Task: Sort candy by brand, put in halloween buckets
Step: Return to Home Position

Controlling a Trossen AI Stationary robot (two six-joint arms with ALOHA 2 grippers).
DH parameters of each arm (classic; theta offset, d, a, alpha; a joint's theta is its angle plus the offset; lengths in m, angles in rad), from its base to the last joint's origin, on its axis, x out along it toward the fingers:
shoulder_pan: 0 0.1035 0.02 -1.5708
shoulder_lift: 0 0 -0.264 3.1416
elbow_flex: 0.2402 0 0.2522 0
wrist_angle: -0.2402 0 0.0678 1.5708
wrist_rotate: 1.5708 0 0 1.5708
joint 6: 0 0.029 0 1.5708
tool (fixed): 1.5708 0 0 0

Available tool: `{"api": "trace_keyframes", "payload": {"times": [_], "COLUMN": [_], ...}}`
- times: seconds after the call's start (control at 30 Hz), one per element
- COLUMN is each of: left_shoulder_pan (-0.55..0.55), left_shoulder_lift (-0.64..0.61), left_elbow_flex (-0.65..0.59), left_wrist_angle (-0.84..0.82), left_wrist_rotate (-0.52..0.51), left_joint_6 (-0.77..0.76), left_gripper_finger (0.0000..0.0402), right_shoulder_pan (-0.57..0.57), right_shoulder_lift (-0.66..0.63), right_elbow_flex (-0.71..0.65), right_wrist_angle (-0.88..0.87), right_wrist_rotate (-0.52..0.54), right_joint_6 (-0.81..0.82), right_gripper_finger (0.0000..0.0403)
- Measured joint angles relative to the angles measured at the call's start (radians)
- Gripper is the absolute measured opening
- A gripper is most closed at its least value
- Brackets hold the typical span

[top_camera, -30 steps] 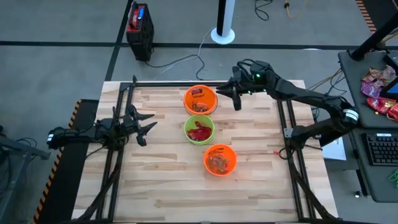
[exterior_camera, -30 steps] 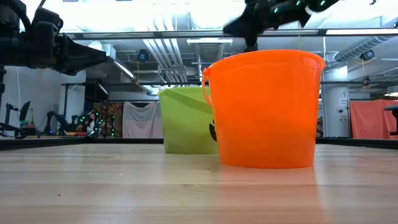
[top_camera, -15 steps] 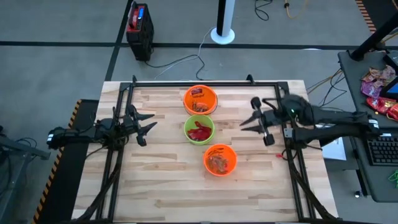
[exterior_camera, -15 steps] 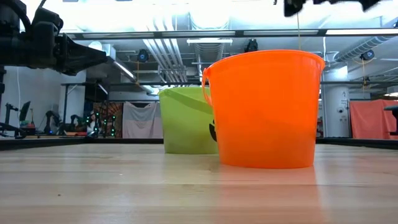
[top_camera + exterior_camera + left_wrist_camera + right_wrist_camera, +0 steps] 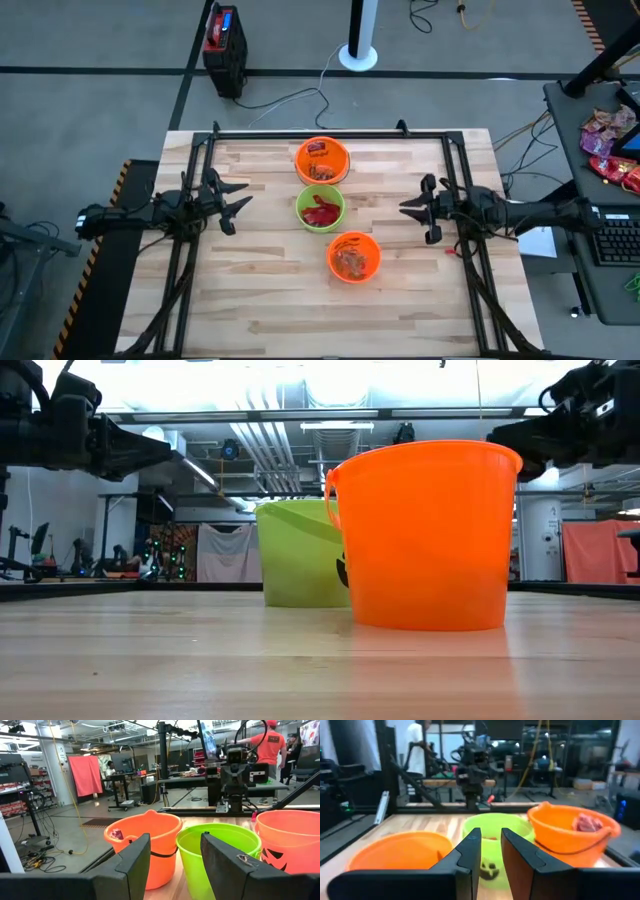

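Held brown candy (image 5: pixel 352 262) in the near orange bucket (image 5: pixel 331 256), just before the lime green bucket (image 5: pixel 299 207) with red packets (image 5: pixel 320 213); beyond it, the far orange bucket (image 5: pixel 297 160). Hovered left hand (image 5: pixel 238 207) and right hand (image 5: pixel 420 209) either side of the lime green bucket, both parted and empty, seemingly parked clear.

Grey floor (image 5: pixel 100 100) surrounds the pale wooden table (image 5: pixel 270 290); ceiling pipes (image 5: pixel 265 440) overhead.

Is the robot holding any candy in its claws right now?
No, nothing is held. The left gripper and the right gripper are both open and empty, each at its own side of the wooden table.
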Motion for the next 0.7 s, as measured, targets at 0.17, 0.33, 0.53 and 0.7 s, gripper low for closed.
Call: {"api": "trace_keyframes", "payload": {"times": [0.17, 0.33, 0.53, 0.7], "left_shoulder_pan": [0.000, 0.000, 0.000, 0.000], "left_shoulder_lift": [0.000, 0.001, 0.009, 0.009], "left_elbow_flex": [0.000, 0.000, 0.000, 0.000], "left_wrist_angle": [0.000, 0.000, 0.008, 0.006], "left_wrist_rotate": [0.000, 0.001, -0.004, -0.005], "left_joint_6": [0.000, 0.000, 0.000, 0.000], "left_gripper_finger": [0.0158, 0.0158, 0.0158, 0.0158], "right_shoulder_pan": [0.000, 0.003, 0.052, 0.072], "right_shoulder_lift": [-0.162, -0.258, -0.259, -0.259], "right_elbow_flex": [-0.002, -0.003, -0.003, -0.003], "right_wrist_angle": [-0.189, -0.388, -0.392, -0.390], "right_wrist_rotate": [0.034, 0.044, 0.075, 0.041], "right_joint_6": [-0.027, -0.050, -0.074, 0.006], "right_gripper_finger": [0.0068, 0.0068, 0.0068, 0.0068]}}
